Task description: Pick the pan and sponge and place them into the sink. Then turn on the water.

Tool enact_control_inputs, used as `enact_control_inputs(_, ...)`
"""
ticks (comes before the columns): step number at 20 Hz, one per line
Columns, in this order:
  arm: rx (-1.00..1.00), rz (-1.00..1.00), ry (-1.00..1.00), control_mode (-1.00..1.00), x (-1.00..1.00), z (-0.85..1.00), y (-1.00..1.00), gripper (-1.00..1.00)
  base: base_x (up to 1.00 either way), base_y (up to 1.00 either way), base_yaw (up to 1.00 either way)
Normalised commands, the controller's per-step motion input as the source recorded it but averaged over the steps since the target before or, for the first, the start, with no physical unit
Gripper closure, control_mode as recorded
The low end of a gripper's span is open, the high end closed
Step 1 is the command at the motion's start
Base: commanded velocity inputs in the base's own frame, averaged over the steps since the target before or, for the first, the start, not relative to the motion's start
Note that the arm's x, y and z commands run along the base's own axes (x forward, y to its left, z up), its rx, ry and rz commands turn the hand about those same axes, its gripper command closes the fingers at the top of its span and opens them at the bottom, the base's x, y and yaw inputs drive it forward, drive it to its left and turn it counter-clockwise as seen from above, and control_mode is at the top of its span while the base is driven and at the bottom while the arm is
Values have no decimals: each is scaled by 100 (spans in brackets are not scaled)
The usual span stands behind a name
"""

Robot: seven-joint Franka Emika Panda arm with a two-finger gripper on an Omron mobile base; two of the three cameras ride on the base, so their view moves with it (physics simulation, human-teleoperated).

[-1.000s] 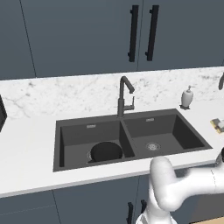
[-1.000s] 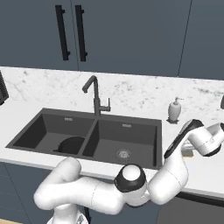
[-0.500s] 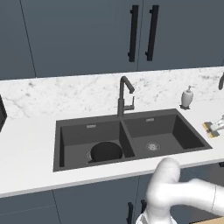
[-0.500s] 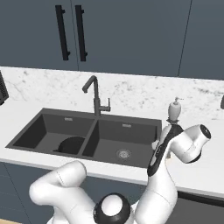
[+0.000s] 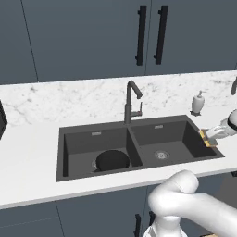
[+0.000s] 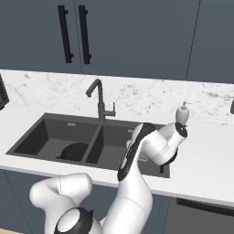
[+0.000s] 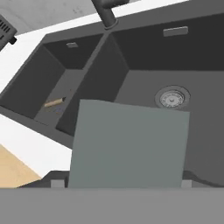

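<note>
My gripper (image 5: 213, 136) is shut on the sponge (image 5: 204, 137), a small yellow and dark green block, held over the right rim of the dark double-basin sink (image 5: 139, 169). In the hand view the sponge's grey-green face (image 7: 129, 144) fills the space between my fingers, above the right basin and its round drain (image 7: 173, 97). The black pan (image 5: 112, 160) lies in the left basin, and its wooden handle (image 7: 53, 103) shows in the hand view. No water runs from the dark gooseneck faucet (image 5: 132, 99).
A white soap dispenser (image 5: 198, 102) stands on the marble counter (image 5: 32, 152) behind the sink's right corner. Dark cabinet doors with black handles (image 5: 150, 34) rise behind the counter. My own white arm (image 6: 151, 146) crosses in front of the right basin.
The sponge has been lifted off the counter at the right. My gripper has carried it leftwards to the sink's right rim. The pan has not moved.
</note>
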Motion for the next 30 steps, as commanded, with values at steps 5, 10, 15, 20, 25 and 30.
enact_control_inputs(5, 0, 0, 17, -100, -28, 67, 100, 100, 0, 0, 0)
enact_control_inputs(10, -3, 0, 9, -100, -22, 34, 100, 100, 0, 0, 0)
enact_control_inputs(15, -1, 1, 6, -100, -14, 2, 100, 100, 0, 0, 0)
enact_control_inputs(20, -3, 1, 1, -100, -16, 0, 100, 100, 0, 0, 0)
enact_control_inputs(25, -7, 1, 0, -100, -16, 0, 100, 100, 0, 0, 0)
enact_control_inputs(30, -8, 0, 1, -100, 0, 0, 100, 100, 0, 0, 0)
